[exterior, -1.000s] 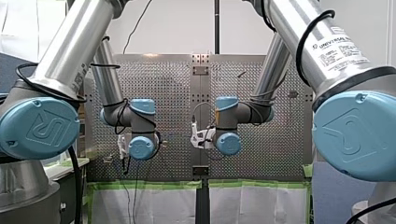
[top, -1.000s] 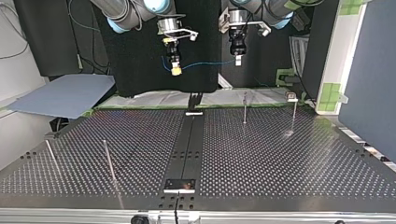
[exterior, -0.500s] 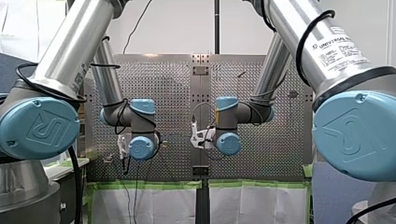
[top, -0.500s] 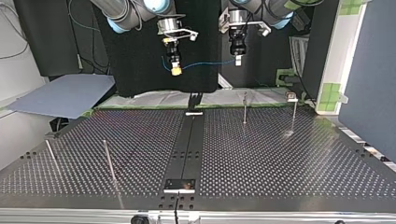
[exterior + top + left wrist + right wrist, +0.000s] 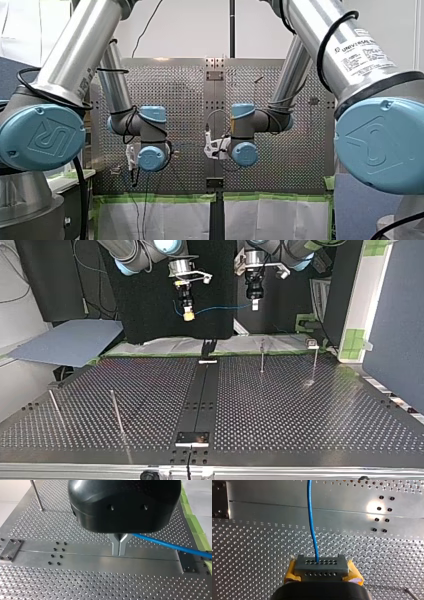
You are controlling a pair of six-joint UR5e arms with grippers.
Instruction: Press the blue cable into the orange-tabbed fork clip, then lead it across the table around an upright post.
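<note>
The blue cable (image 5: pixel 220 308) hangs taut in the air between my two grippers, above the table's far edge in the top view. My left gripper (image 5: pixel 254 303) is at the cable's right end there. In the left wrist view its metal fingers (image 5: pixel 119 547) are pressed together, and the blue cable (image 5: pixel 170 546) leads away from them to one side. My right gripper (image 5: pixel 188 315) holds the other end. Its yellow pads (image 5: pixel 291 573) clamp a grey perforated block (image 5: pixel 321 566), and the blue cable (image 5: pixel 311 525) runs straight ahead out of it. I cannot make out an orange-tabbed clip.
Thin upright posts stand on the perforated table (image 5: pixel 300 410): two at the top view's right (image 5: pixel 262 357) (image 5: pixel 315 362) and two at its near left (image 5: pixel 116 412) (image 5: pixel 54 405). A small fixture (image 5: pixel 311 343) sits at the far right edge. A dark strip (image 5: pixel 202 395) runs down the middle.
</note>
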